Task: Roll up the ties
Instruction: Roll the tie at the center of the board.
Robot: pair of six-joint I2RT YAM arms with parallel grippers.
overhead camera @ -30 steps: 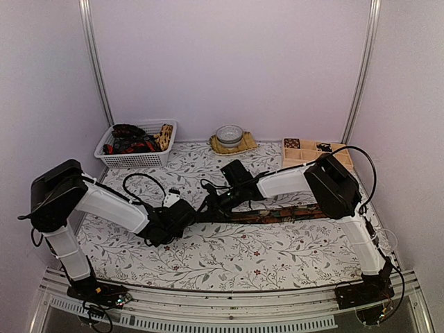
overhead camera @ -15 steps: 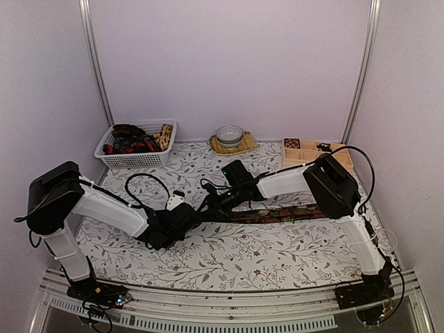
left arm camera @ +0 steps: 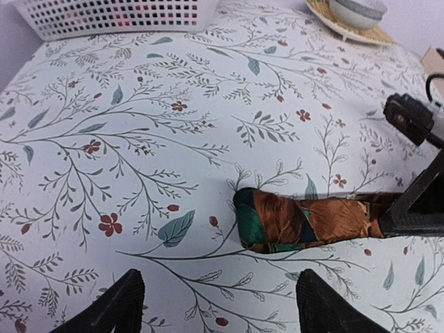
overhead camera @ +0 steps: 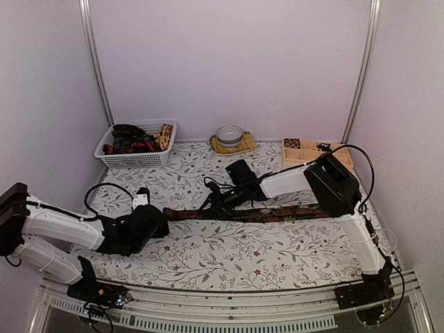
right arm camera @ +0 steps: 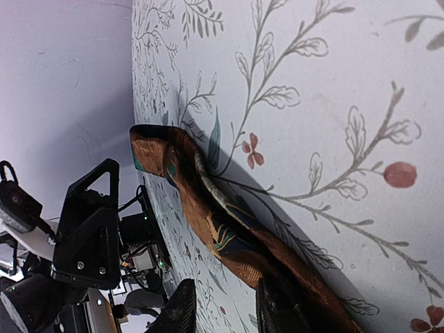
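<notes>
One of the ties [overhead camera: 277, 212], brown with green and dark patches, lies stretched left to right across the flowered cloth. Its left end [left arm camera: 291, 222] is folded over on itself and lies loose. My left gripper [left arm camera: 220, 305] is open just short of that end and touches nothing; in the top view the left gripper [overhead camera: 158, 220] sits left of the tie. My right gripper [overhead camera: 211, 205] is down on the tie further right. Its jaws stand a little apart, cloth shows between them, and one finger [right arm camera: 277, 305] rests on the tie [right arm camera: 208, 215].
A white basket [overhead camera: 139, 158] at the back left holds more ties [overhead camera: 132, 141]. A bowl on a woven mat [overhead camera: 229, 134] sits at the back middle. A wooden compartment tray [overhead camera: 309, 149] is at the back right.
My left gripper let go of the tie's left end, opened wide and drew back to the left, the arm dropping low. The right gripper stayed where it was.
</notes>
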